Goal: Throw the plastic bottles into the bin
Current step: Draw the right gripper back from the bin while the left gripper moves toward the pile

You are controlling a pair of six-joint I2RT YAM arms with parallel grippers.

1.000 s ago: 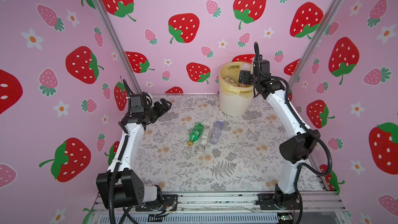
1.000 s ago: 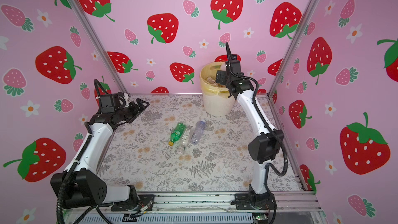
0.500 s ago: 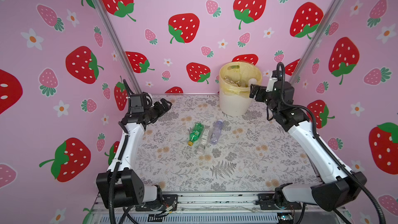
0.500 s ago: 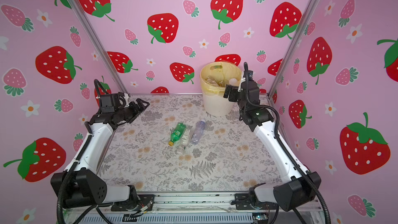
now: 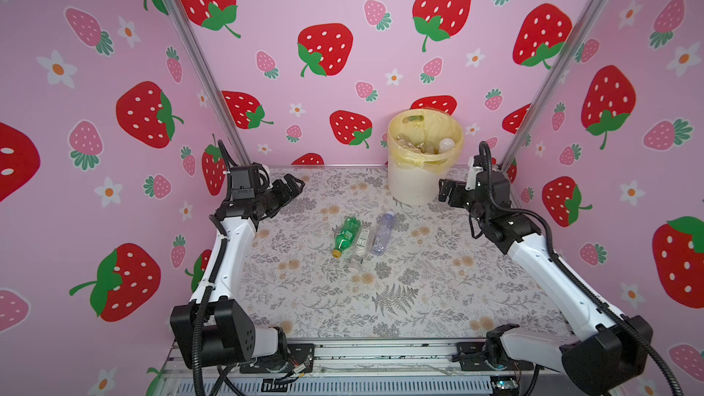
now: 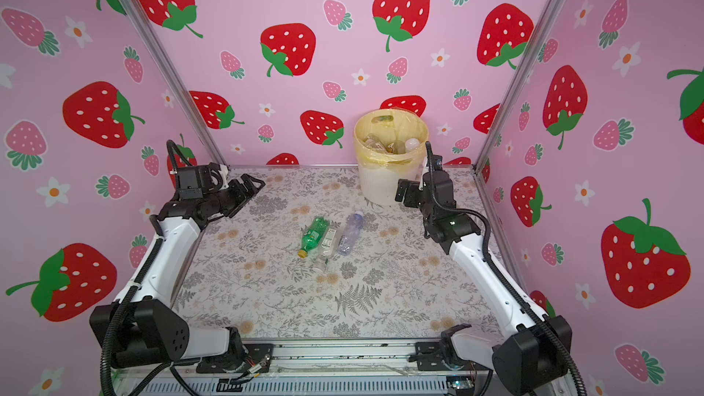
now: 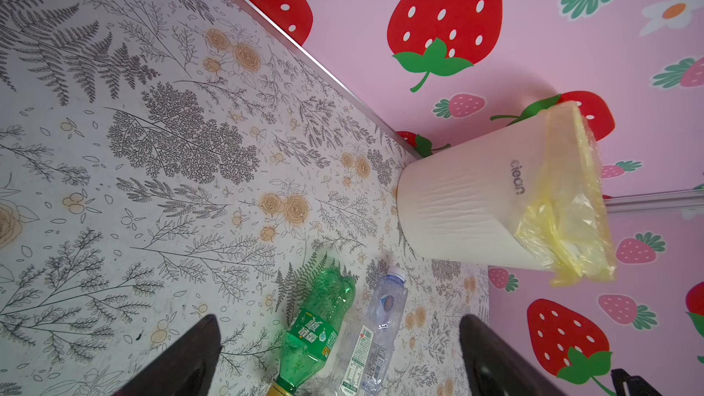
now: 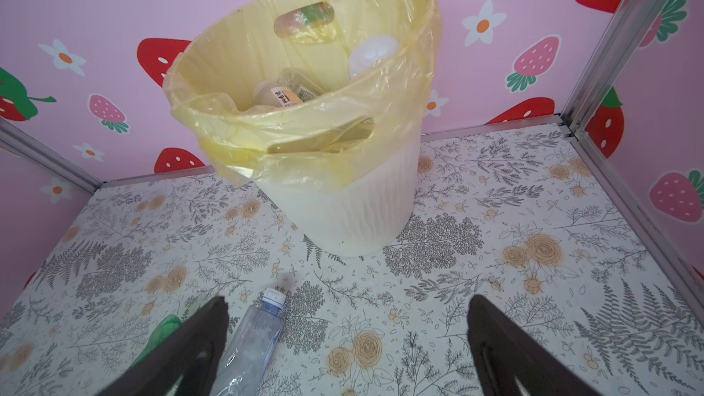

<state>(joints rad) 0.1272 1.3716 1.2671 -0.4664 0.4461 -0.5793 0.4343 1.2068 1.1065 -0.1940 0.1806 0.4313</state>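
- A cream bin [image 5: 413, 184] with a yellow bag [image 5: 423, 158] is seen at the back of a flowered table [image 5: 419, 299]; several bottles [image 8: 282, 95] are already piled inside it.
- Three more bottles are laid flat in front of the bin, well apart from it, packed side by side.
- A blue-tinted bottle [image 5: 383, 232] is placed nearest the bin, cap pointed toward it; a labelled bottle [image 5: 362, 239] is wedged in the middle; a green bottle [image 5: 346, 236] is set farthest, yellow cap pointed away from the bin.
- All three long axes are run roughly parallel, from the bin toward the table's front edge.
- The right gripper [image 5: 444, 192] is held high over the table near the bin, on the robot's right of it, jaws spread wide with nothing between them.
- The left gripper [image 5: 294, 184] is held well to the robot's left of the bin, jaws likewise spread wide and empty.
- The bottles are found between the two grippers and nearer the bin than the left one; the blue-tinted bottle is faced by the right gripper, the green bottle by the left, and neither arm is clearly nearer.
- A grip across a bottle's narrow width, jaws square to that long axis, is judged to be called for next.
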